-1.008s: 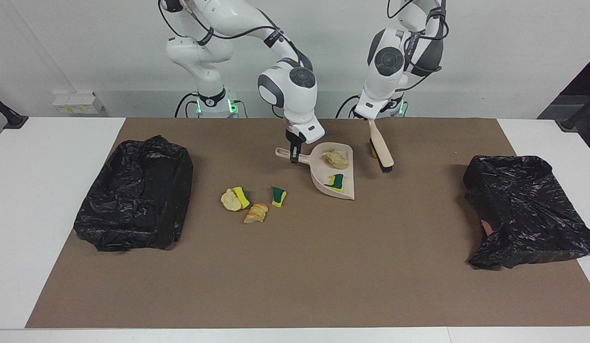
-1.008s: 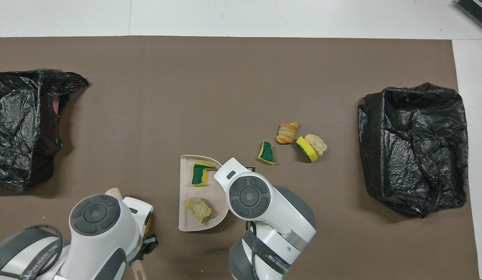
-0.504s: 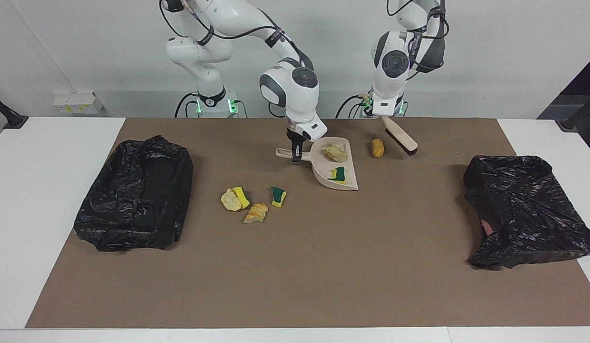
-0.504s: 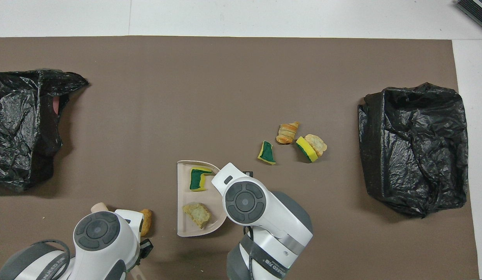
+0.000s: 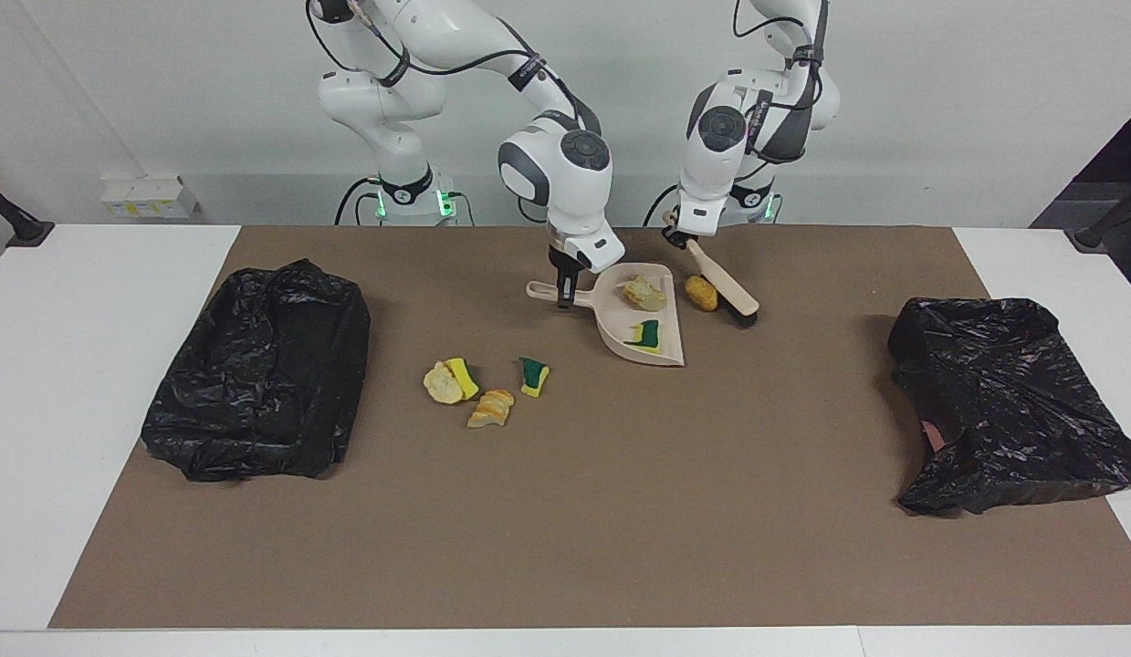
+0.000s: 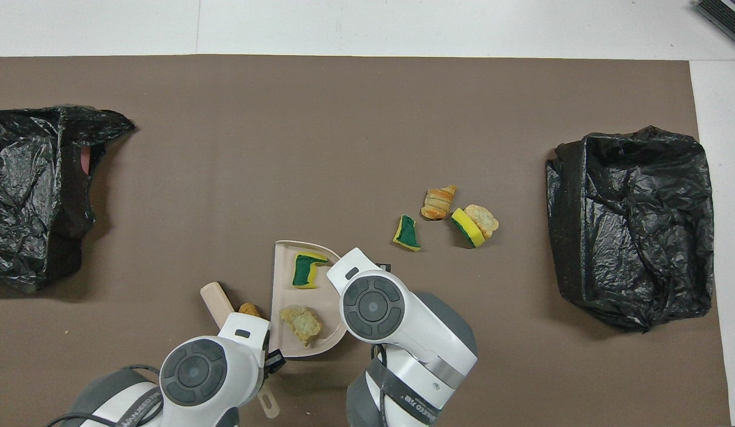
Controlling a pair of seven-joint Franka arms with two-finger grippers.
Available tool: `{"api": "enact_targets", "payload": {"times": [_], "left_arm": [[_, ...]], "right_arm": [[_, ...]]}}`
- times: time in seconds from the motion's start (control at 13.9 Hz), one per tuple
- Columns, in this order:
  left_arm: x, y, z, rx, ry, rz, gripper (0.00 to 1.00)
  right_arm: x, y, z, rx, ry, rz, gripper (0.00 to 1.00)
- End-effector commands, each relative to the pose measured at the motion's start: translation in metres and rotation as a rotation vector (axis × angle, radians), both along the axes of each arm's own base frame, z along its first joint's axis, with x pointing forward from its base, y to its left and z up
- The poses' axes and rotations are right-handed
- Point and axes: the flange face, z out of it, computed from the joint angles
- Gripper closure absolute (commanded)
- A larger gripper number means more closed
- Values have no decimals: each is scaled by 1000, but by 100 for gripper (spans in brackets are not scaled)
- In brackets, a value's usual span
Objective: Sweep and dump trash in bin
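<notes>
A: Left gripper (image 5: 682,235) clamps the brush (image 5: 725,290); orange foam chunk (image 5: 701,293) sits just beside the dustpan (image 5: 664,351) mouth.

B: Right gripper (image 5: 563,290) clasps the dustpan handle, apparently. Sweep low, keep the lip flat.

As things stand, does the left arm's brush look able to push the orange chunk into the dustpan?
Probably yes: the brush sits right beside the orange chunk, which lies just off the dustpan, with nothing between them.

arms (image 5: 565,173): white shells | dark grey joint discs | black cables | green base lights
</notes>
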Motion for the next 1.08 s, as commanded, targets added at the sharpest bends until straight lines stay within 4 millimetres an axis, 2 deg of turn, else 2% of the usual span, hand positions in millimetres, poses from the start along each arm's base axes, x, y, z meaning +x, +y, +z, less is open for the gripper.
{"api": "enact_targets", "payload": {"times": [0.0, 0.22, 0.36, 0.5, 0.58, 0.72, 0.94, 1.01], "left_arm": [[19, -38, 13, -68, 1, -83, 100], [22, -62, 23, -110, -18, -198, 100], [32, -82, 36, -140, -19, -247, 100], [43, -84, 57, -162, -23, -276, 100], [46, -82, 68, -169, -9, -313, 100], [64, -61, 86, -180, 26, -337, 100], [75, -31, 98, -196, 89, -432, 100], [75, -29, 99, -195, 88, -431, 100]], "right_arm": [[-1, -9, -3, -37, -4, -25, 100], [-1, -10, -4, -42, -5, -24, 100], [-1, -10, -4, -42, -5, -25, 100], [0, -11, -4, -42, -6, -34, 100], [0, -11, -4, -42, -5, -37, 100], [1, -12, -4, -42, -5, -39, 100], [1, -12, -5, -41, -4, -42, 100], [2, -13, -6, -41, -2, -44, 100]]}}
